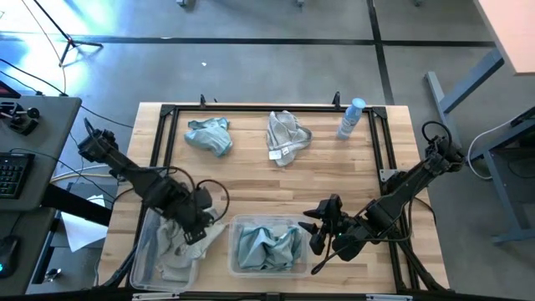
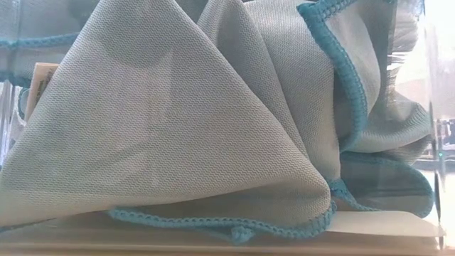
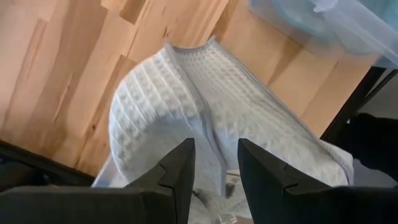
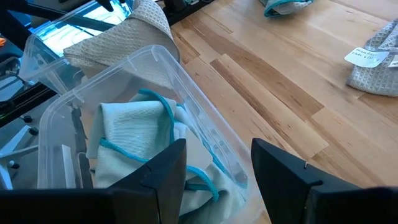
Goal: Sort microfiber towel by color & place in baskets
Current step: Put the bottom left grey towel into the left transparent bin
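My left gripper [image 1: 199, 224] hangs over the narrower basket [image 1: 138, 267] at the table's near left, part open above a grey-beige waffle towel [image 3: 186, 99]. My right gripper [image 1: 316, 227] is open, hovering just right of the wider basket [image 1: 231, 251] and touching nothing. That basket holds teal-blue towels [image 1: 267, 247], which fill the low view [image 2: 178, 142]. A teal-blue towel [image 1: 209, 134] and a grey-beige towel with a white tag [image 1: 287, 136] lie on the far half of the table. My left gripper [image 3: 216, 168] holds its two fingers apart over the grey-beige towel [image 3: 214, 140], coming from above and pointing down. The cloth lies below the fingers [image 4: 146, 22]. Its lower part [image 1: 171, 247] hangs into the narrower basket.
A pale blue spray bottle [image 1: 351, 119] lies near the far right corner. A black frame [image 1: 276, 109] runs round the table's far and side edges. Bare wood [image 1: 276, 188] stretches between the far towels and the baskets.
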Tool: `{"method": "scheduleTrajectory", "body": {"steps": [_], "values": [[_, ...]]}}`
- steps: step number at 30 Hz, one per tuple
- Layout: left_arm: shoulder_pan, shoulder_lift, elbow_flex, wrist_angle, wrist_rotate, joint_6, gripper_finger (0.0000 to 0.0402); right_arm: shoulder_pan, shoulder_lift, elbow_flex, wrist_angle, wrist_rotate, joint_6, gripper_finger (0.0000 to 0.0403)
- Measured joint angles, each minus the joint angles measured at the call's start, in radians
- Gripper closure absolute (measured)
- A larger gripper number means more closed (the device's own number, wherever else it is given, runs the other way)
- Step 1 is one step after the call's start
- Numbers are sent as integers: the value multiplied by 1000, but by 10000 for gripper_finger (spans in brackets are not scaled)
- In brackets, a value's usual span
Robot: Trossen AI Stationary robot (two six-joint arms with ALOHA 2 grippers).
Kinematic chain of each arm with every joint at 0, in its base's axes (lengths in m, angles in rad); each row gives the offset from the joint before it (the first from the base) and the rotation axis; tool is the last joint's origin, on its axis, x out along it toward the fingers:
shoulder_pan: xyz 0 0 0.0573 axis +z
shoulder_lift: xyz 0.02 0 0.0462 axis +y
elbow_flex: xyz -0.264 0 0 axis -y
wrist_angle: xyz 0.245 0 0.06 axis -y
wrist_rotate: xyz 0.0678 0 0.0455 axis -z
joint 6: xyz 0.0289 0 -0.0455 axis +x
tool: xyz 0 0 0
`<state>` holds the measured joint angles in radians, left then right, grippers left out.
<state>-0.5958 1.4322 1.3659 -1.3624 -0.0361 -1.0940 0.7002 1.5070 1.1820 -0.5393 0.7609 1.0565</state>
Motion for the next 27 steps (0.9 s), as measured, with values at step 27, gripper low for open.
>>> {"method": "scheduleTrajectory", "body": {"steps": [27], "values": [[184, 187, 0, 19, 2, 453, 291, 0, 0, 0, -21, 60, 21, 226]]}}
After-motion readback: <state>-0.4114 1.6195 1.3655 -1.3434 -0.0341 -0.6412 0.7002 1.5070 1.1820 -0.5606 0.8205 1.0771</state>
